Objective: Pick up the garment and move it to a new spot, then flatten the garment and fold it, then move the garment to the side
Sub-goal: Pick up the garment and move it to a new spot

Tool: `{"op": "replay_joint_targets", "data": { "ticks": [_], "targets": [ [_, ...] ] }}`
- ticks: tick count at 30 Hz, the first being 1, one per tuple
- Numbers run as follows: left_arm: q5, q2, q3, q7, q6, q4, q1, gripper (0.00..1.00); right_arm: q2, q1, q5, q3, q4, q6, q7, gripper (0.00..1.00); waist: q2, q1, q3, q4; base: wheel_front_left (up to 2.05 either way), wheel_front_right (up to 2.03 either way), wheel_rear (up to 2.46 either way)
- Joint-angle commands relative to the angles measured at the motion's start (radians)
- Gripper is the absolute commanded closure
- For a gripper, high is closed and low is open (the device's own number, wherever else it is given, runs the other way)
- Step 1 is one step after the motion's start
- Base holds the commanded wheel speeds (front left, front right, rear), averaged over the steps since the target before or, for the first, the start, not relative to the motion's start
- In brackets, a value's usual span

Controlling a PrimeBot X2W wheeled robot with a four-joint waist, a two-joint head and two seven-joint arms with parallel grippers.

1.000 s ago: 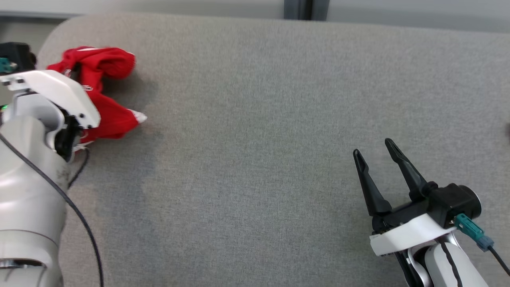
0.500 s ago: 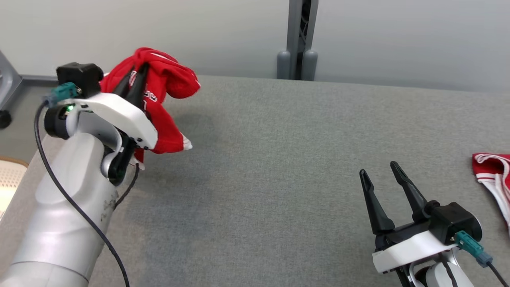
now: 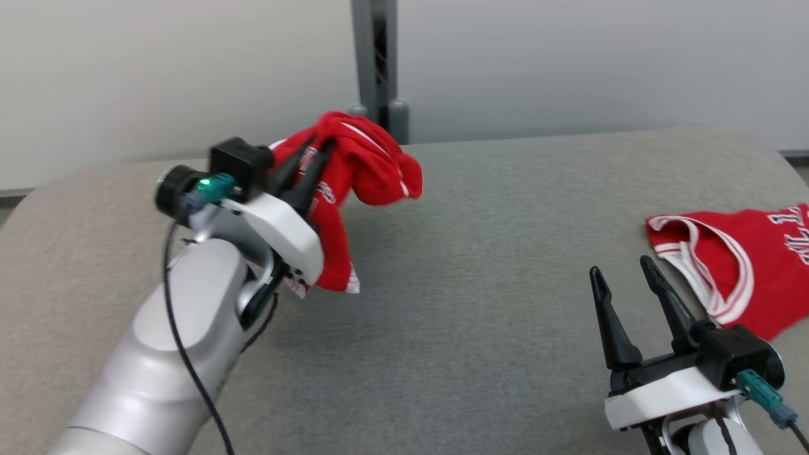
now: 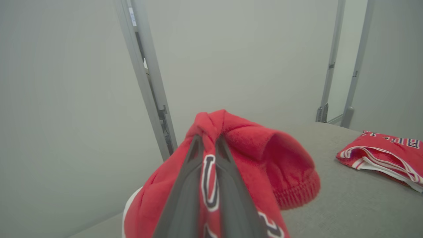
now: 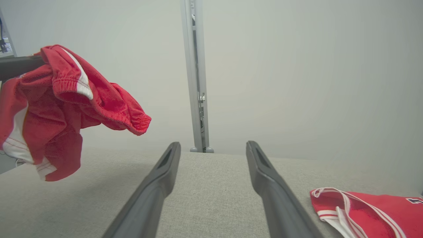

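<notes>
The left gripper point(image 3: 319, 144) is closed tight on a crumpled red fleecy garment point(image 3: 373, 165) with white trim and white, dark-edged lettering. In the left wrist view its two dark fingers point(image 4: 188, 185) lie almost together, with a fold of cloth pinched between them near the left gripper's point(image 4: 209, 140) tips. The garment point(image 4: 264, 147) bunches over and past those tips. One ribbed, elastic-edged opening hangs off to the gripper's right, and the rest drapes down below the fingers.

From the right wrist view the garment point(image 5: 66, 109) hangs raised above the grey fabric-covered bench point(image 3: 480, 272). Whether its lowest white-tipped corner touches the bench cannot be told. The silver forearm point(image 3: 164, 354) of the left arm slopes up to that gripper, a black cable running along it.

The right gripper point(image 3: 619, 266) is fully open and holds nothing. Its fingers point(image 5: 155, 185) are spread wide well above the bench, well apart from the held garment. Just to the right of the right gripper point(image 5: 212, 144) a flat red jersey point(image 3: 746, 265) with white striped edging lies on the bench, lower than the outer finger and not touching it. Beyond both grippers a grey metal post point(image 3: 378, 57) rises against a pale wall point(image 3: 569, 63).
</notes>
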Motion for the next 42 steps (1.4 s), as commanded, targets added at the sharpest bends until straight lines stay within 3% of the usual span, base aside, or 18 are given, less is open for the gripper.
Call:
{"op": "replay_joint_targets", "data": {
  "ticks": [1, 5, 10, 19, 20, 21, 22, 25, 28, 33, 42],
  "targets": [
    [0.019, -0.01, -0.013, -0.011, 0.006, -0.003, 0.005, 1.0, -0.002, -0.003, -0.007, -0.004, -0.004, 0.0, -0.001, 0.0, 0.0, 0.0, 0.011, -0.049, 0.0, 0.0, 0.0],
    [0.05, -0.043, -0.051, -0.03, 0.02, 0.023, 0.014, 1.0, 0.001, -0.018, -0.014, -0.011, -0.013, 0.0, -0.001, 0.0, 0.0, 0.0, 0.032, -0.111, 0.0, 0.0, 0.0],
    [0.156, -0.078, -0.128, -0.063, 0.075, 0.094, 0.02, 1.0, 0.003, -0.032, -0.005, -0.011, -0.017, 0.0, -0.001, 0.0, 0.0, 0.0, 0.065, -0.191, 0.0, 0.0, 0.0],
    [0.313, -0.126, -0.268, -0.07, 0.122, 0.2, 0.061, 1.0, 0.004, -0.051, 0.006, -0.004, -0.011, 0.0, -0.001, 0.0, 0.0, 0.0, 0.113, -0.246, 0.0, 0.0, 0.0],
    [0.316, -0.128, -0.278, -0.07, 0.113, 0.222, 0.072, 0.76, 0.004, -0.051, 0.003, -0.002, -0.008, 0.0, -0.001, 0.0, 0.0, 0.0, 0.114, -0.247, 0.0, 0.0, 0.0],
    [0.321, -0.131, -0.289, -0.07, 0.106, 0.249, 0.078, 0.14, 0.004, -0.052, 0.002, -0.001, -0.006, 0.0, -0.001, 0.0, 0.0, 0.0, 0.116, -0.247, 0.0, 0.0, 0.0],
    [0.327, -0.133, -0.305, -0.07, 0.097, 0.282, 0.081, 0.0, 0.004, -0.053, 0.003, -0.001, -0.004, 0.0, -0.001, 0.0, 0.0, 0.0, 0.116, -0.247, 0.0, 0.0, 0.0],
    [0.312, -0.14, -0.322, -0.07, 0.08, 0.336, 0.079, 0.0, 0.004, -0.049, 0.006, -0.002, 0.003, 0.0, -0.001, 0.0, 0.0, 0.0, 0.112, -0.236, 0.0, 0.0, 0.0],
    [0.287, -0.143, -0.302, -0.07, 0.096, 0.314, 0.085, 0.0, 0.004, -0.039, 0.008, -0.006, 0.008, 0.0, -0.001, 0.0, 0.0, 0.0, 0.097, -0.214, 0.0, 0.0, 0.0],
    [0.254, -0.137, -0.239, -0.07, 0.133, 0.227, 0.114, 0.0, 0.004, -0.025, 0.005, -0.011, 0.011, 0.0, -0.001, 0.0, 0.0, 0.0, 0.065, -0.171, 0.0, 0.0, 0.0],
    [0.245, -0.048, -0.04, -0.07, 0.21, -0.053, 0.251, 0.0, 0.002, 0.016, -0.024, -0.02, 0.012, 0.0, -0.001, 0.0, 0.0, 0.0, -0.003, -0.051, 0.0, 0.0, 0.0]
  ]
}}
